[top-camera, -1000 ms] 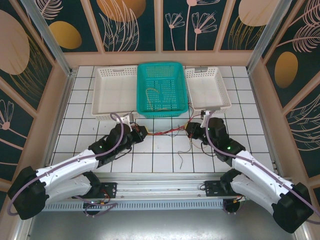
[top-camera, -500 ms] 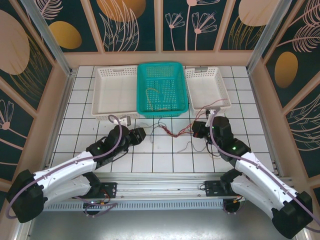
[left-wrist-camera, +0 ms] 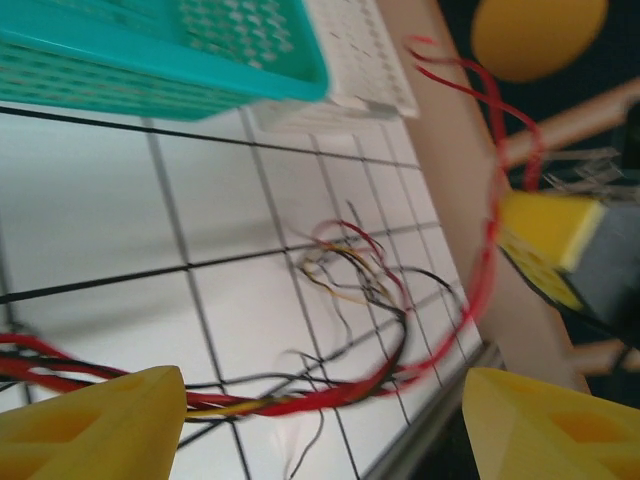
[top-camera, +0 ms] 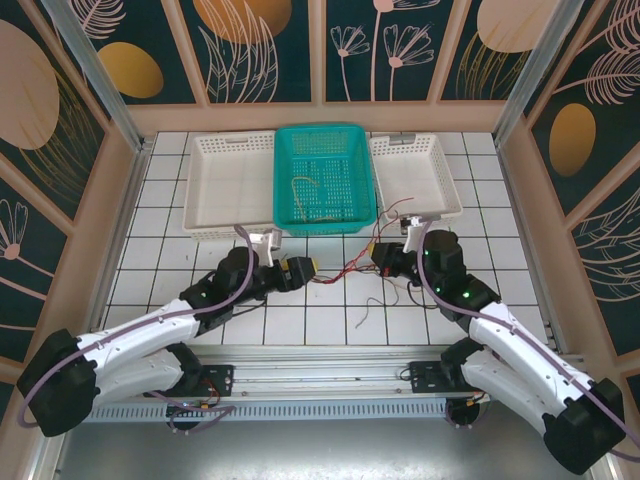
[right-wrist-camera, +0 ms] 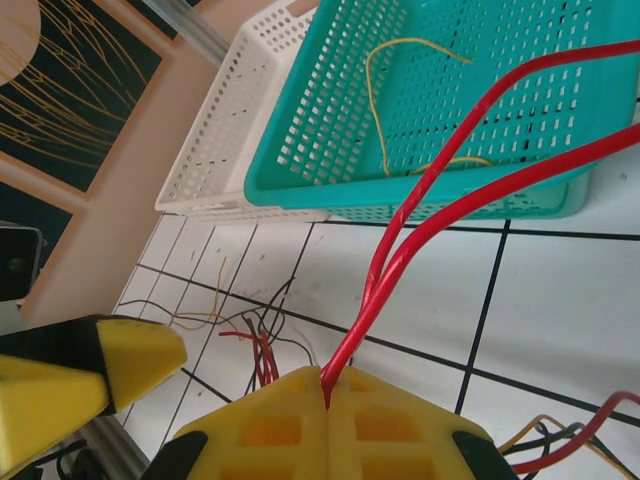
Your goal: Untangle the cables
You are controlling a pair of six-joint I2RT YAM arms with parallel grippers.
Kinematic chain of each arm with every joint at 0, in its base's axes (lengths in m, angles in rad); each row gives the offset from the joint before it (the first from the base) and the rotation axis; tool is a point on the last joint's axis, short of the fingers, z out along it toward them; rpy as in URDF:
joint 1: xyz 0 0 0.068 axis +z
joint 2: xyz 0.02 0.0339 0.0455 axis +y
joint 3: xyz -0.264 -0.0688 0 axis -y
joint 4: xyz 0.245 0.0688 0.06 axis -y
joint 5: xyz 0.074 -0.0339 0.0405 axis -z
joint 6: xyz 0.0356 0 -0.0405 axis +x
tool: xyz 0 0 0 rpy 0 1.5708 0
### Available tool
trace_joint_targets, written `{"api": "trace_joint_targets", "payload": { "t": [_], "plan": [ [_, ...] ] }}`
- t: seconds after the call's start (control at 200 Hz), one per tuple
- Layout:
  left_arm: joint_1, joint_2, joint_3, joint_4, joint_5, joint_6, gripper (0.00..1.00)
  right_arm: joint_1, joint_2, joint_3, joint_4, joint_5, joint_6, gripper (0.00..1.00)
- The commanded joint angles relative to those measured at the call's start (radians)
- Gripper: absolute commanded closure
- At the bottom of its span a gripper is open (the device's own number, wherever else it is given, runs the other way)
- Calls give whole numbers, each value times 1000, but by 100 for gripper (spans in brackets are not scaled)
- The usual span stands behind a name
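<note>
Right gripper pinches red cables; left gripper gapes wide; most strands lie knotted mid-tabletop, so untangling seems barely begun.

Table: white square tiles with dark joints, closed in by tan walls at the sides and back.
Far edge: three baskets stand in a row on the tiles.
Left white basket: wide and shallow, left of the middle.
Teal basket: between the two white ones, its sides touching theirs.
Right white basket: narrower than the left one.
Cables: thin red, black and yellow-tan strands. Their loose ends and tangled loops trail on the tiles in front of the teal and right baskets.
</note>
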Motion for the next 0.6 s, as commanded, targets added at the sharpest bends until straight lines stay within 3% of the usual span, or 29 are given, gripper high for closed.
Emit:
{"api": "trace_joint_targets", "payload": {
  "t": [0.0,0.2,0.596],
  "plan": [
    [-48,13,46,80,120,80,27,-3,5,31,51,-38,6,100],
    [-130,77,72,63,159,140,29,-3,4,28,92,-81,31,100],
    [-136,113,78,-38,90,225,39,-2,6,22,156,-206,42,100]
  ]
}}
